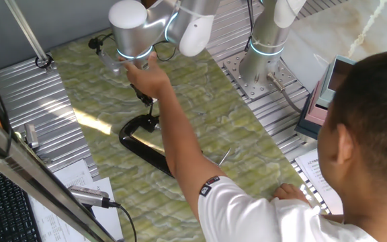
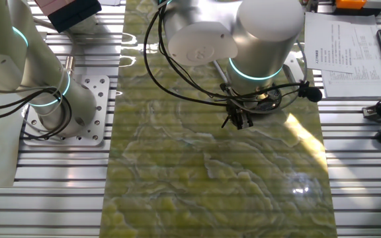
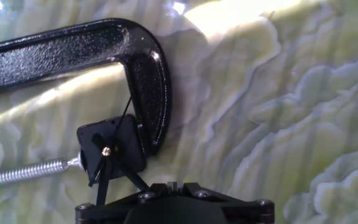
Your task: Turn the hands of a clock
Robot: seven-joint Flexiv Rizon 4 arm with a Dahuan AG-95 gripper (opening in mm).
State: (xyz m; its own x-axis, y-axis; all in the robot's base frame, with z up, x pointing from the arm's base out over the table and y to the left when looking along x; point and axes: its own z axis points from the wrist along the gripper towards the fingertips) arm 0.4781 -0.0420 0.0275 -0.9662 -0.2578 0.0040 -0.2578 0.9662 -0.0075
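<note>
1. Three views, taken in turn. One fixed view: a person's hand (image 1: 146, 75) is on the wrist just above the gripper (image 1: 144, 94), which hangs right above the screw end of the black C-clamp (image 1: 143, 142) on the green mat (image 1: 200, 101). The clock itself is too small to make out here, and the forearm covers part of the clamp frame.
2. The other fixed view: the gripper (image 2: 238, 121) shows as a dark tip under the arm's last joint. Clamp and clock are hidden behind the arm; we cannot tell from here how far the jaws stand apart.
3. Hand view: only this one shows the clock (image 3: 110, 151), a small black square movement pinched between the clamp's curved end and its silver screw (image 3: 23, 173). Thin black hands (image 3: 104, 171) fan out from a brass hub. Gripper body fills the bottom edge, fingertips in frame and closed together, and we see nothing held.
4. Our take for the turn: approach a hand well out from the hub, push sideways lightly, keep clear of the clamp frame.
</note>
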